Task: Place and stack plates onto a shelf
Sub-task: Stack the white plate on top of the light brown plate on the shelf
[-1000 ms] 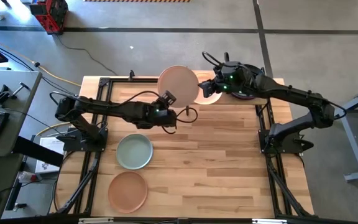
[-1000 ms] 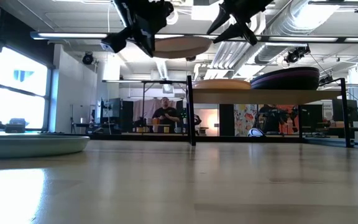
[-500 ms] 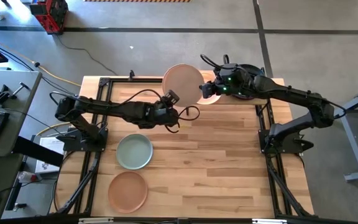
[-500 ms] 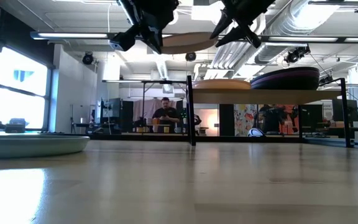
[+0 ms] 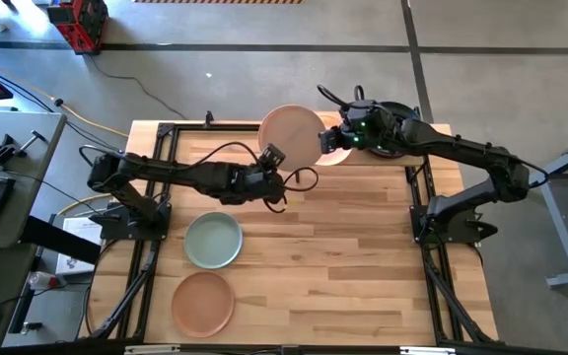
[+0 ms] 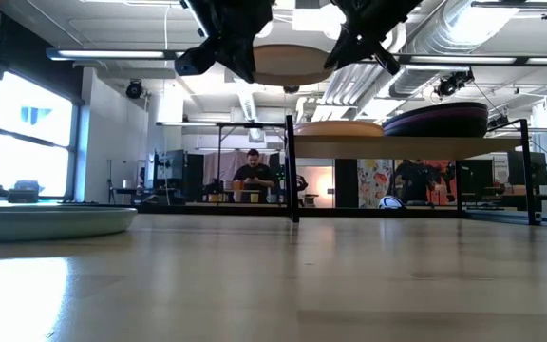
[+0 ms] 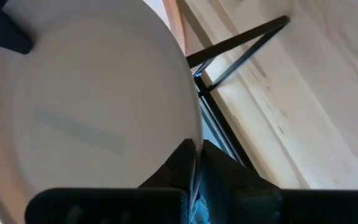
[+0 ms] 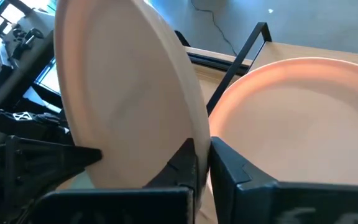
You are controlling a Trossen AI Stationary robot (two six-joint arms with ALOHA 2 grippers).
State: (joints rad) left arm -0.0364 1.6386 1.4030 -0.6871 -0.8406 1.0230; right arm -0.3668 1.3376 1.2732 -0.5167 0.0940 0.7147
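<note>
A beige plate [image 5: 291,134] hangs in the air above the table's far middle, just left of the shelf [image 6: 416,144]. My left gripper [image 5: 272,164] is shut on its near-left rim and my right gripper [image 5: 327,141] is shut on its right rim. In the low view the plate [image 6: 288,65] hangs level, higher than the shelf board. On the shelf a peach plate [image 8: 303,118] rests on its base at the left end, and a purple plate [image 6: 435,119] lies at the right end. My left gripper pinches the beige plate's rim [image 7: 190,138] between its two fingers, on the plate's near-left side. It comes from the table's left and near side. The plate is lifted clear and about level. My right gripper pinches the plate's opposite rim [image 8: 199,127] between its two fingers, coming from the table's right, over the shelf. The plate hangs between both grippers, clear of the shelf and of the peach plate.
A sage green plate [image 5: 213,240] and a terracotta plate [image 5: 203,303] lie on the table's near left. The shelf's black post [image 6: 291,171] stands under the held plate's right side. Bare wood spreads across the table's middle and near right.
My right gripper has shut on the beige plate's right rim. My left gripper has carried the plate a little toward the table's right edge, up to the shelf; the plate stays level and lifted.
</note>
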